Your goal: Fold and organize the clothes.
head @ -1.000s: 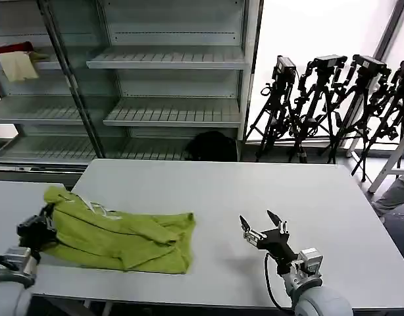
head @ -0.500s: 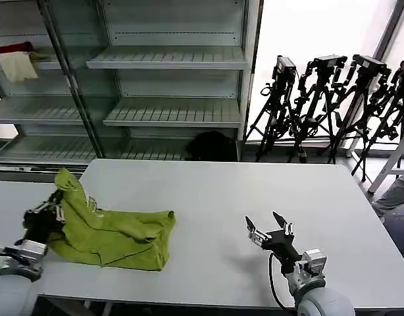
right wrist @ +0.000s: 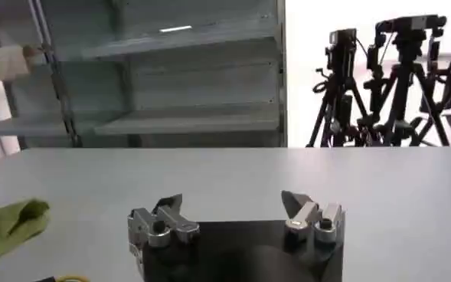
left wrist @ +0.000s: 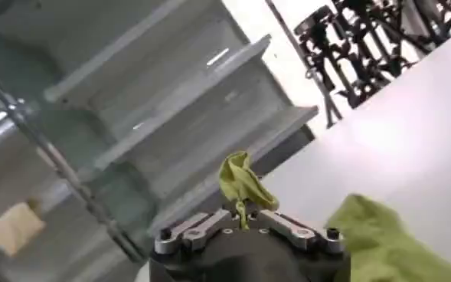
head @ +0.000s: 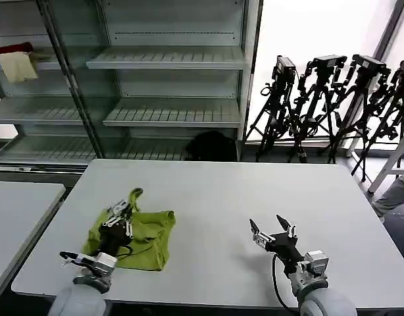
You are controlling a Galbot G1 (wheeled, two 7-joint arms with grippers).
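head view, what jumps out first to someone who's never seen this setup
The lime-green T-shirt stands out, bunched on the near-left part of the grey table, with the left gripper shut on a pinch of its cloth. The right gripper hovers with open jaws over bare table on the near right. Behind, a cluster of black tripods stands against the bright window.

No lettering, label, brand mark or number can be read anywhere in these views. The lime-green T-shirt [head: 137,232] lies bunched on the bench [head: 215,191] with only plain cloth showing (whatever print it may carry is not legible). The shelving [head: 169,59] and the tripods [head: 333,105] behind bear no readable signs either.
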